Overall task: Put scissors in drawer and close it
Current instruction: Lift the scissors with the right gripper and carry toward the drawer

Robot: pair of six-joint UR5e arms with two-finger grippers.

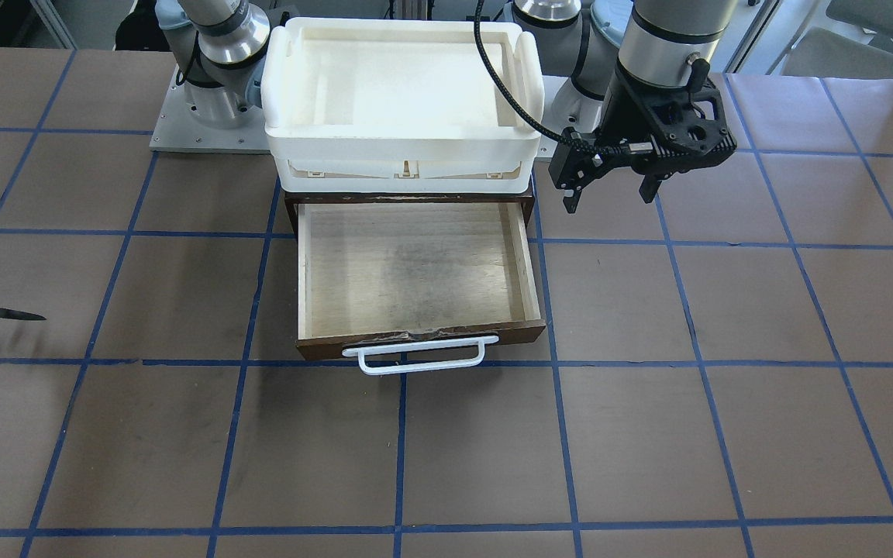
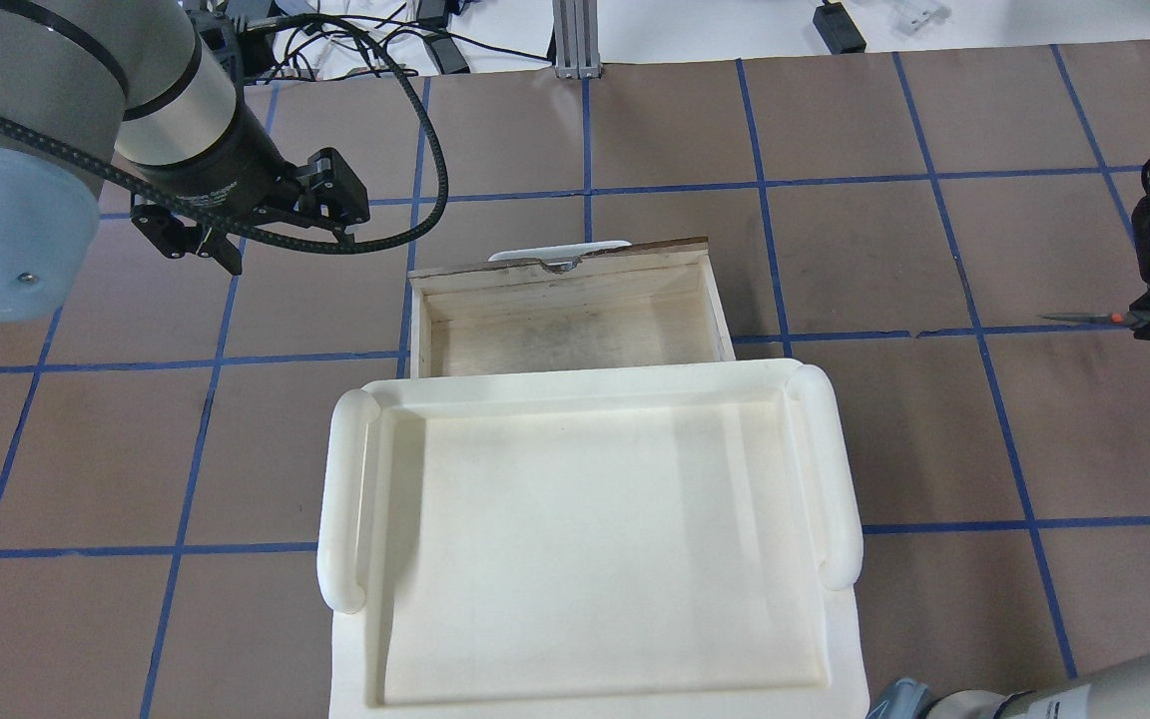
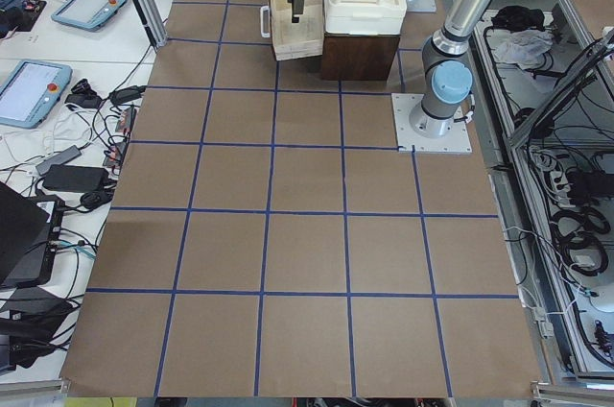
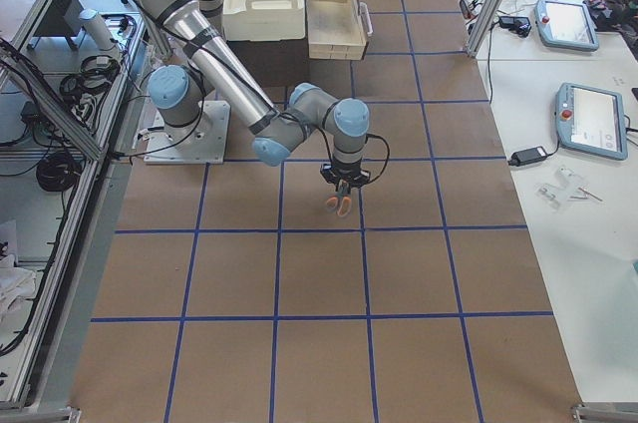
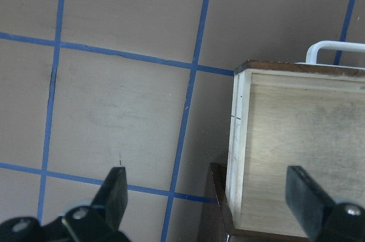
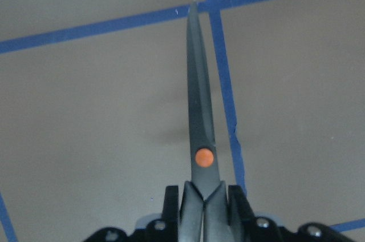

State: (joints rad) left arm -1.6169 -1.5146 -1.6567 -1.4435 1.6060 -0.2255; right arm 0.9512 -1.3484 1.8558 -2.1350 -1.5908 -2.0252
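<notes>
**Holdings: scissors in hand, drawer open**

1. Small grey-and-orange-handled scissors (image 6: 199, 116), orange pivot dot, dark metal blades. You will find the handles clenched in the right gripper (image 6: 204, 196). The blades are closed and point out over the brown, blue-taped table (image 1: 725, 434). They appear lifted clear of it, and sit well apart from item 2.
2. Wide, shallow, pale wooden drawer (image 1: 528, 267), dark brown front, white bar handle. It is pulled out beneath the white plastic tray (image 1: 404, 159).
3. Your left gripper (image 1: 609, 198). Its fingers are spread and hold nothing, just beside the drawer.
</notes>
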